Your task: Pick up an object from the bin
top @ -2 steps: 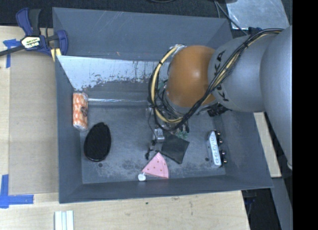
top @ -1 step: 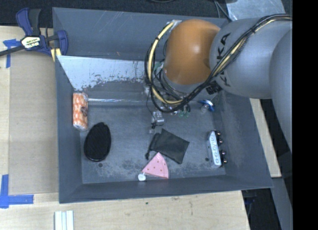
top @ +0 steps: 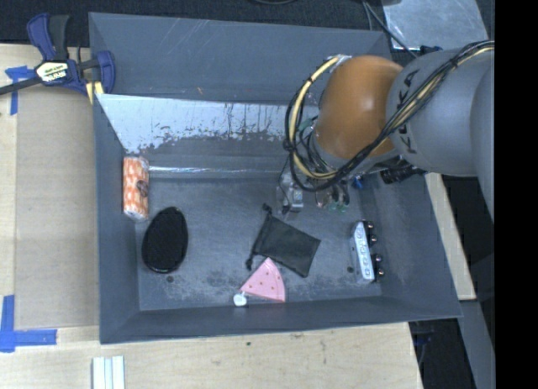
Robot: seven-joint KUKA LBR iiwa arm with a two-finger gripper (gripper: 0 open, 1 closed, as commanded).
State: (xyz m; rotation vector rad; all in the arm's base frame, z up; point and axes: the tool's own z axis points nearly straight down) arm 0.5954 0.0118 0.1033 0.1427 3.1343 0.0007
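My gripper [top: 292,200] hangs under the orange wrist cover, over the middle right of the bin floor. Just below it lies a black pouch [top: 286,246], flat, with a small cord at its upper left corner. A pink triangular piece [top: 265,282] with a white knob rests against the pouch's lower edge near the front wall. A silver and black oblong tool [top: 363,252] lies to the right of the pouch.
A black oval brush [top: 164,239] lies at the left of the bin floor. Above it, against the left wall, stands a clear packet of orange pieces [top: 135,186]. The arm and its cables cover the bin's upper right.
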